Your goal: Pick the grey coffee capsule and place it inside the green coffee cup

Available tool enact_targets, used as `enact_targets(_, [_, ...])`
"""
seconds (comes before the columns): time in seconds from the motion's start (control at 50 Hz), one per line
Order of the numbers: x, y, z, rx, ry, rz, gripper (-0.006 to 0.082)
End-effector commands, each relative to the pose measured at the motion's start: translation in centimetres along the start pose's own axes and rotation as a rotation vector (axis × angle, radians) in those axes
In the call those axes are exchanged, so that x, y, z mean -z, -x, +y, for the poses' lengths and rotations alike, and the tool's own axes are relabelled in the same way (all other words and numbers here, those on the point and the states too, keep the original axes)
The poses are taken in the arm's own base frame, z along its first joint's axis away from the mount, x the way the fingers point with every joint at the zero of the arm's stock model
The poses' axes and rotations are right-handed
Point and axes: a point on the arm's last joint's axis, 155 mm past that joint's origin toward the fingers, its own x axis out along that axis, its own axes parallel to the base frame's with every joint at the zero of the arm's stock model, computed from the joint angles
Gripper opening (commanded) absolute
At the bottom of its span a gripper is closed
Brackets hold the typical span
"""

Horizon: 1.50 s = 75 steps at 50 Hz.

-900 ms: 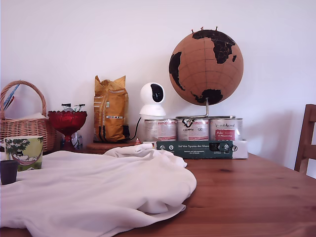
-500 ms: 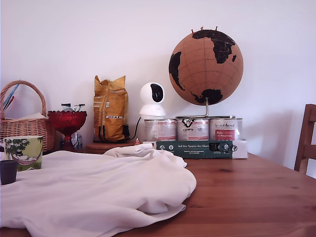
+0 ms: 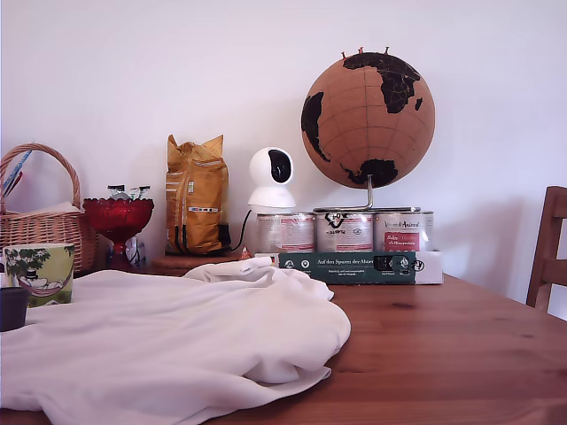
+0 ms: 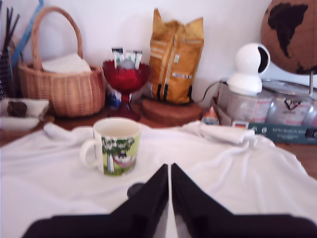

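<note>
In the exterior view, a wooden table carries a crumpled white cloth that covers most of its side toward the exterior view's left. At that left edge of the picture the green coffee cup stands upright on the cloth, printed with a dark tree and a hammock. The grey coffee capsule sits just beside it, nearer the camera and partly cut off by the picture's edge; whether the two touch cannot be told. Along the table's far edge, by the wall, stand a wicker basket, a red glass bowl, a yellow coffee bag, a white camera, three tins with a dark green box lying in front of them, and a cork globe on a stand above the tins. A wooden chair shows at the exterior view's right edge. No arm appears here.

In the wrist view, the gripper has its two black fingers pressed nearly together, only a thin slit between them, with nothing held. The cup stands on the cloth beyond the fingertips, handle turned toward the basket, its inside pale. The capsule shows as a small dark round shape next to one finger, mostly hidden by it, between gripper and cup. The bowl, bag and camera line the far edge.
</note>
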Motion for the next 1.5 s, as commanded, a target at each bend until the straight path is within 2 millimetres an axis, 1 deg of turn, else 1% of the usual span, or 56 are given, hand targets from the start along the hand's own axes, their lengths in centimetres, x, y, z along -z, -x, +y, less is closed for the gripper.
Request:
enact_targets(0.0, [0.2,-0.5,-0.3,0.017,0.008,0.017,-0.0008])
enact_targets(0.04, [0.4,-0.8,-0.3,0.022,0.01,0.027,-0.0003])
enact_targets(0.16, [0.7,-1.9,-0.1,0.024,0.014,0.051,0.0056])
enact_targets(0.2, [1.0,-2.3,0.1,0.021,0.014,0.067,0.0091])
enact_targets(0.26, [1.3,-2.9,0.3,0.02,-0.011,0.082,0.02])
enact_targets(0.32, [1.5,-3.5,0.4,0.024,-0.059,0.084,0.0357])
enact_targets(0.34, [1.6,-3.7,0.4,0.026,-0.073,0.086,0.0395])
enact_targets(0.38, [1.8,-4.0,0.4,0.03,-0.095,0.089,0.0464])
enact_targets(0.42, [2.1,-4.4,0.4,0.031,-0.1,0.098,0.0504])
enact_targets(0.56, [3.2,-5.8,0.5,0.041,-0.142,0.146,0.0514])
enact_targets(0.66, [3.7,-7.1,1.0,0.023,-0.181,0.179,0.0594])
enact_targets(0.72, [4.1,-8.0,1.6,0.004,-0.191,0.203,0.0612])
enact_targets(0.86, [5.1,-9.9,2.6,-0.026,-0.194,0.265,0.0614])
enact_targets(1.14, [7.4,-13.7,3.7,-0.03,-0.18,0.363,0.0613])
enact_targets(1.28, [8.8,-15.1,4.2,-0.033,-0.172,0.403,0.0603])
enact_targets(1.32, [9.1,-15.4,4.3,-0.033,-0.17,0.415,0.0573])
enact_targets(1.36, [9.4,-15.6,4.4,-0.031,-0.167,0.425,0.0524])
enact_targets(1.42, [9.6,-15.8,4.4,-0.026,-0.165,0.43,0.0418])
enact_targets(1.48, [9.6,-15.9,4.3,-0.022,-0.165,0.427,0.0288])
